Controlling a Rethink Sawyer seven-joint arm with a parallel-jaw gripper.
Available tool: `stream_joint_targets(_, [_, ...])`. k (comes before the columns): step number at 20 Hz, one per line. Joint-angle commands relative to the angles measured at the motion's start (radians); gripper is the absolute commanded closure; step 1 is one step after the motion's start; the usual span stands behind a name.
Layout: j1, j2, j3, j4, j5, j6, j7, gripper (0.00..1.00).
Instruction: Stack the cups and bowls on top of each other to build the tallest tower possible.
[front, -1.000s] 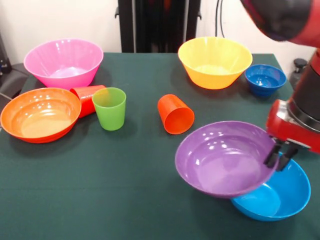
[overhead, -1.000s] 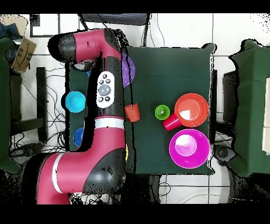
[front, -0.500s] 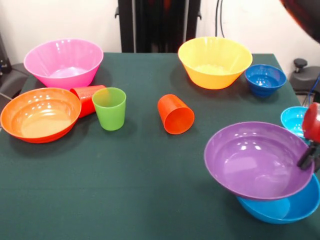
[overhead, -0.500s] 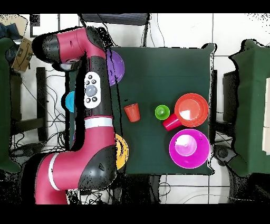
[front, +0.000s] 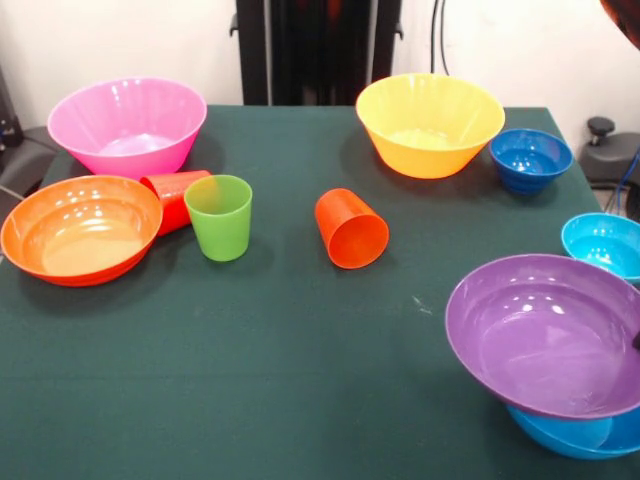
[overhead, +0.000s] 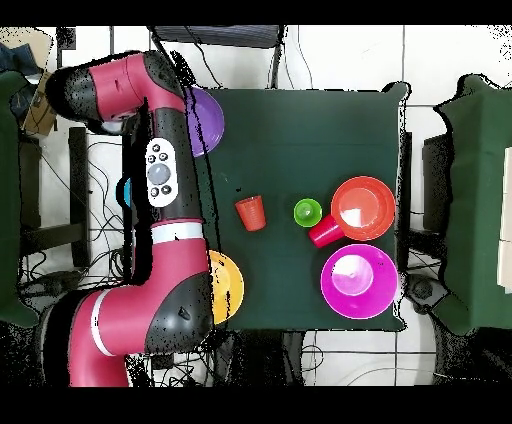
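Note:
The purple bowl (front: 555, 335) sits tilted in the blue bowl (front: 575, 440) at the table's front right corner; it also shows in the overhead view (overhead: 205, 118). My gripper (front: 637, 340) shows only as a dark sliver at the right edge, at the purple bowl's rim, and holds it. In the overhead view the arm (overhead: 160, 180) hides it. The green cup (front: 219, 217) stands upright. The red cup (front: 175, 195) and the orange cup (front: 351, 228) lie on their sides.
The pink bowl (front: 127, 125) and the orange bowl (front: 78, 228) stand at the left. The yellow bowl (front: 430, 123), the small dark blue bowl (front: 530, 158) and the small cyan bowl (front: 603, 243) stand at the right.
The gripper has moved right, almost out of the front view, taking the purple bowl with it. The blue bowl under it has shifted right too. The cyan bowl is now uncovered.

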Motion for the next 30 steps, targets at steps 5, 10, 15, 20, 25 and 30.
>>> stream_joint_targets(5, [0.007, 0.114, -0.068, -0.076, 0.028, 0.108, 0.083, 1.00])
stream_joint_targets(10, [-0.014, 0.110, -0.204, -0.138, 0.148, 0.278, 0.030, 1.00])
stream_joint_targets(15, [-0.037, 0.181, -0.360, -0.178, 0.316, 0.233, 0.057, 1.00])
stream_joint_targets(20, [-0.060, 0.253, -0.557, -0.192, 0.501, 0.158, 0.066, 1.00])
stream_joint_targets(25, [-0.074, 0.311, -0.686, -0.185, 0.636, 0.010, 0.046, 1.00])
stream_joint_targets(30, [-0.087, 0.343, -0.797, -0.183, 0.701, -0.087, 0.042, 1.00])
